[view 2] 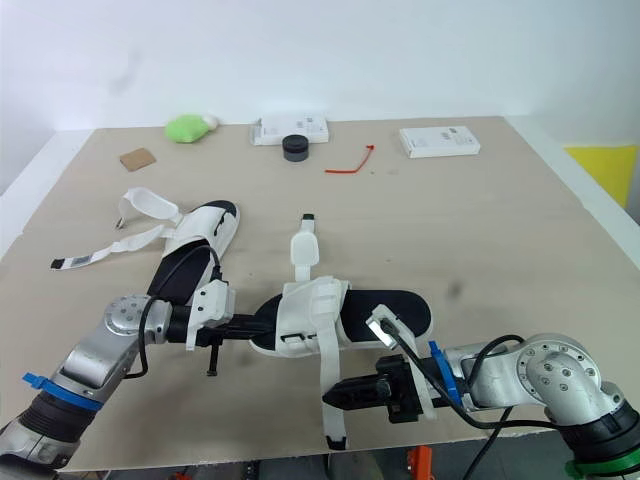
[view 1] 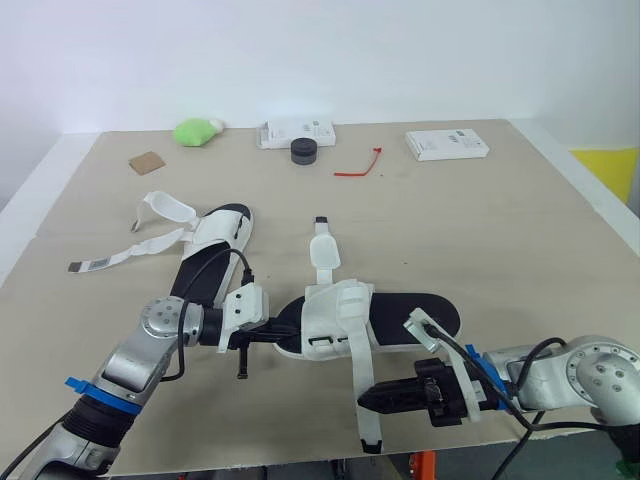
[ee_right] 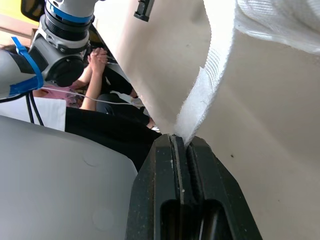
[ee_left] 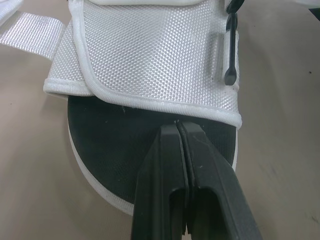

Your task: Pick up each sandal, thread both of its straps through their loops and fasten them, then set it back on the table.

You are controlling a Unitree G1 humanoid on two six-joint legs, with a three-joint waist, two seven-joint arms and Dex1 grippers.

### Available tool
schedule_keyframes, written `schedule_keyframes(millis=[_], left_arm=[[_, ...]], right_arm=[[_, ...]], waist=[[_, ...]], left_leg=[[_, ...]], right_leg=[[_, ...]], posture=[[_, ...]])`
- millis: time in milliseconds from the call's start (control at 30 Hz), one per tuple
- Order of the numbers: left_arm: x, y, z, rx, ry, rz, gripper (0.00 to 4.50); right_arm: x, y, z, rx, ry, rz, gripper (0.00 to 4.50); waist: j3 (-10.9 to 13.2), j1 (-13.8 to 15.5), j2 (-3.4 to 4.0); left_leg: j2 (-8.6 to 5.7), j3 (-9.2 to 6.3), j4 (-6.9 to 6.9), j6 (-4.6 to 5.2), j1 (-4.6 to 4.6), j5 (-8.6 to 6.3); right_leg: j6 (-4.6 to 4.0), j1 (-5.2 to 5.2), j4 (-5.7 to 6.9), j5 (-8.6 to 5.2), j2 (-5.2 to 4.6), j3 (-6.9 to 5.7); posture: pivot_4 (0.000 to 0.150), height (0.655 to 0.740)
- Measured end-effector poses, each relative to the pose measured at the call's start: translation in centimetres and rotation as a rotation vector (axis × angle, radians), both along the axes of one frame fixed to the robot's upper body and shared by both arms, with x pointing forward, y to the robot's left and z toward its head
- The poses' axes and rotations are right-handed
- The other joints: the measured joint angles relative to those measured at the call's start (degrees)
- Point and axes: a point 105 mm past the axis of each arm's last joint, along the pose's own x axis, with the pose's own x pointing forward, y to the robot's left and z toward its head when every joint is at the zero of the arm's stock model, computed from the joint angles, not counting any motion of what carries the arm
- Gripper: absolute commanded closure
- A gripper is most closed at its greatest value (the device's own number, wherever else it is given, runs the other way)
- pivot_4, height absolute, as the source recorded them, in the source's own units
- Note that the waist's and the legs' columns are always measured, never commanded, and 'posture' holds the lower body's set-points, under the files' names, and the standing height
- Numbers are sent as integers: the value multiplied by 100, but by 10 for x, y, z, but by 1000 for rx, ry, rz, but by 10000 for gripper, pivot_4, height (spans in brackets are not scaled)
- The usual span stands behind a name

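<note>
We find two sandals of white woven fabric over black footbeds, both lying on the beige table [view 1: 520, 230].

1. The near sandal [view 1: 400, 318] lies at the middle of the table, close to the front edge. The far sandal [view 1: 215, 245] lies to its left and further back, with its loose straps [view 1: 130, 252] spread flat on the table to the left.
2. The left gripper [ee_left: 177, 127] is fully closed, finger against finger. We see nothing between the fingers. Their tips rest on the black footbed at the left end of the near sandal, just below the edge of the white upper.
3. The right gripper [ee_right: 182, 140] is closed on the long strap [view 1: 362, 375] of the near sandal. This white woven strap runs from the upper toward the front edge of the table, and its free end hangs past the fingers.
4. The second strap [view 1: 322, 250], white with a dark tip, points away toward the back of the table.

Along the back of the table lie a green soft lump [view 1: 197, 131], a flat white box [view 1: 296, 132], a black round puck [view 1: 304, 150], a red tie [view 1: 360, 165], a second white box [view 1: 447, 145] and a brown card square [view 1: 147, 162].
</note>
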Motion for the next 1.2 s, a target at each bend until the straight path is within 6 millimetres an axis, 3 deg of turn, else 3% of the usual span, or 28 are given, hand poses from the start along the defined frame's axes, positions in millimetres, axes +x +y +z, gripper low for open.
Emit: schedule_keyframes(millis=[67,167,333,400,600,900,1033,1200], left_arm=[[0,0,0,0,1,1,45000],[1,0,0,0,2,2,45000],[2,-1,0,-1,3,-4,45000],[2,-3,0,-7,5,-5,45000],[2,-5,0,-18,7,-13,45000],[4,-5,-1,-30,7,15,45000],[4,-4,-2,-33,9,28,45000],[4,-5,-2,-36,8,22,45000]], right_arm=[[4,1,8,15,-35,11,44194],[26,2,38,65,-148,1,44194],[85,9,83,137,-258,-99,44194],[101,11,90,115,-256,-119,44194],[131,15,74,36,-156,-172,44194],[115,13,60,-58,-19,-71,44194],[122,11,66,-55,24,-91,44194],[125,10,55,-90,103,-111,44194]], waist=[[0,-2,1],[-1,-5,5],[3,-10,18],[0,-2,13],[-3,22,21],[-4,15,24],[-4,-2,27],[-6,3,32]], left_leg=[[0,0,2,0,0,0],[1,3,8,0,2,0],[-2,13,14,4,2,3],[1,8,13,4,0,3],[-13,2,13,14,-22,-4],[-15,1,31,17,-25,-2],[-10,6,34,21,-17,0],[-12,4,34,23,-25,1]], right_leg=[[0,0,0,2,1,0],[-2,1,0,8,1,1],[-18,-4,1,15,0,10],[-13,-2,1,16,2,6],[-20,-7,1,15,-13,0],[2,-6,1,21,-17,-3],[-2,-4,1,31,-12,-1],[3,-7,1,28,-11,0]], posture=[[1500,7400],[1500,7400],[1500,7400],[1500,7400],[1500,7400],[1500,7400],[1500,7400],[1500,7400]])
